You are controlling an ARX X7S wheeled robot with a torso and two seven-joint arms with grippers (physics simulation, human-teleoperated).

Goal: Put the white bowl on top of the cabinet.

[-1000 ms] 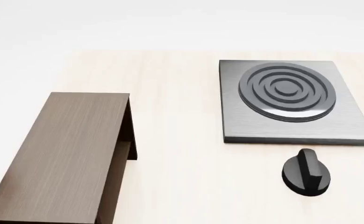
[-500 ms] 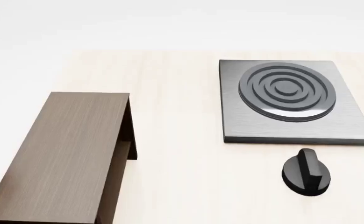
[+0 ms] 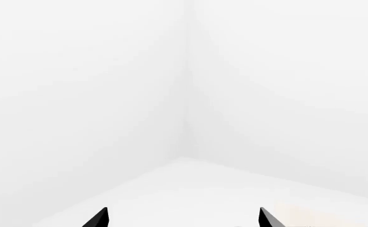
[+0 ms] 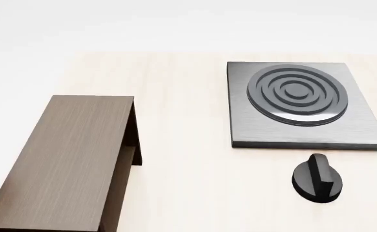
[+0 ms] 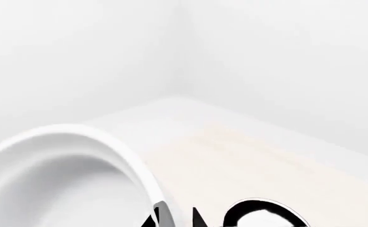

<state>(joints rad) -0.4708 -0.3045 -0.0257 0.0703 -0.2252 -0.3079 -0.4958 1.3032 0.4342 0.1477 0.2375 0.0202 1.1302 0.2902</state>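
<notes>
On the pale wooden table [image 4: 188, 193], seen from the head view, the cabinet [image 4: 66, 159] lies at about 8 o'clock, its flat brown top bare and one inner shelf edge visible along its right side. At 2 o'clock sits the grey stove plate [image 4: 298, 104] with its ringed burner, and a black knob [image 4: 316, 181] rests just beside the plate's near edge, at about 4 o'clock. Cabinet and plate are well apart. A small dark part at the head view's left border, at 9 o'clock, cannot be identified.

Left wrist view: the left gripper [image 3: 182, 218] shows only two black fingertips [image 3: 98, 218], set wide apart with nothing between them; the jaws stand spread and touch nothing, pointing toward a white wall corner.

Right wrist view: the bowl [image 5: 57, 179] fills the near field, its thick white rim curving across the picture. The right gripper [image 5: 174, 220] shows as two dark fingertips [image 5: 151, 220] close together directly against the rim wall, apparently pinching it. Beyond the rim lies the table, and a black-edged round object at the picture's border is too cropped to name. Within the head view only a sliver of the bowl shows, at the upper right edge.
</notes>
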